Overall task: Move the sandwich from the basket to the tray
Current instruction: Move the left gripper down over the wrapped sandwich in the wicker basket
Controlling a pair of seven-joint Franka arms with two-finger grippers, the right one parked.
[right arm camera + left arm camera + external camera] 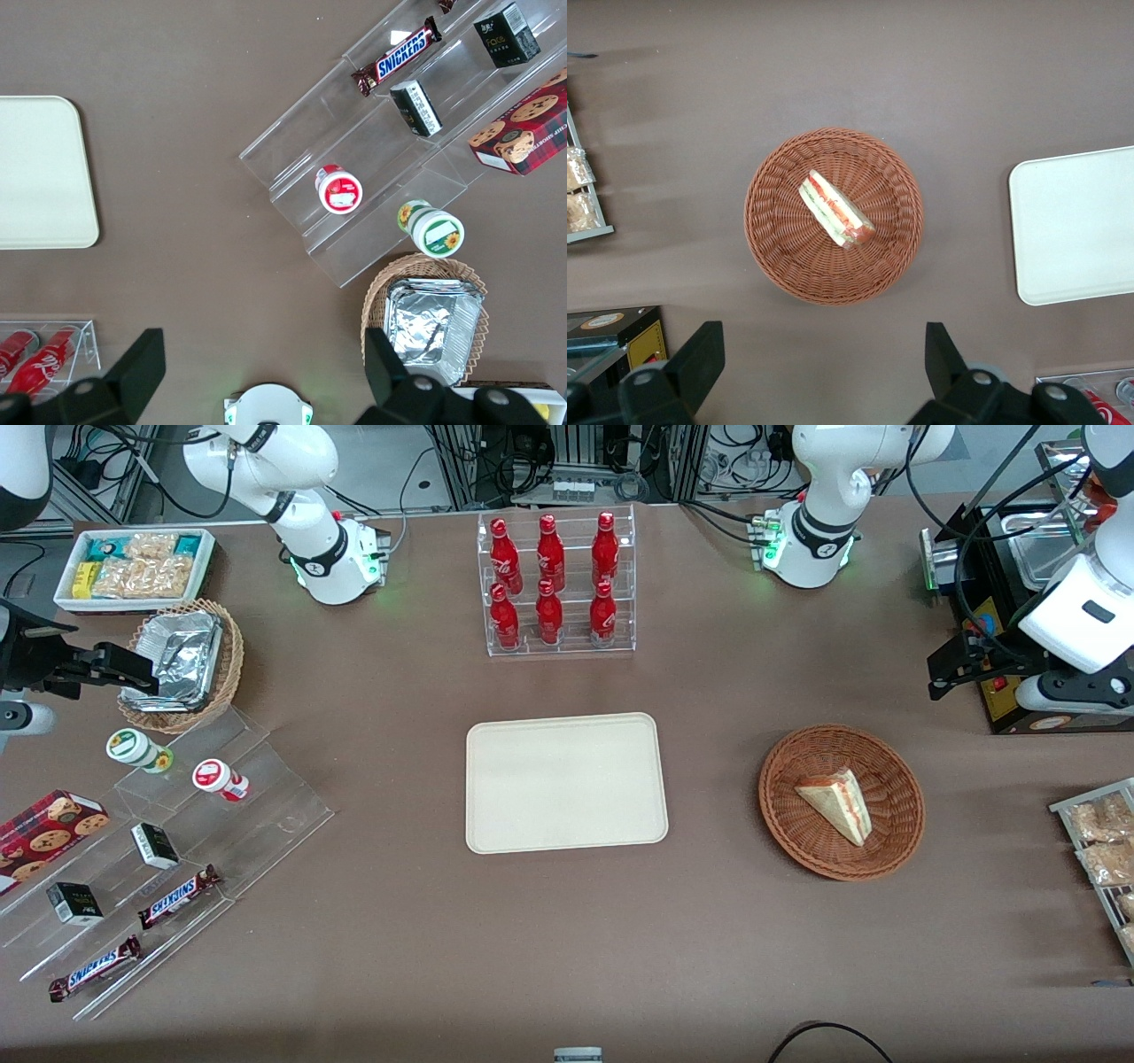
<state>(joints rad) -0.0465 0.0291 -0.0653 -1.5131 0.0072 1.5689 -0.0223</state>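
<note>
The sandwich (837, 804), a pale wedge with red and green filling, lies in the round reddish-brown basket (788, 841). The cream tray (565, 782) lies flat beside the basket, toward the parked arm's end, with nothing on it. My gripper (941, 673) hangs high above the table, farther from the front camera than the basket, at the working arm's end. In the left wrist view it (819, 359) is open wide and empty, its black fingers (700, 354) apart from the basket (771, 257). The sandwich (835, 210) and part of the tray (1076, 226) show there too.
A clear rack of red bottles (558, 584) stands farther back than the tray. A black device (1001, 602) and a wire rack of snack packets (1099, 841) flank the basket at the working arm's end. Acrylic steps with snacks (177, 824) lie toward the parked arm's end.
</note>
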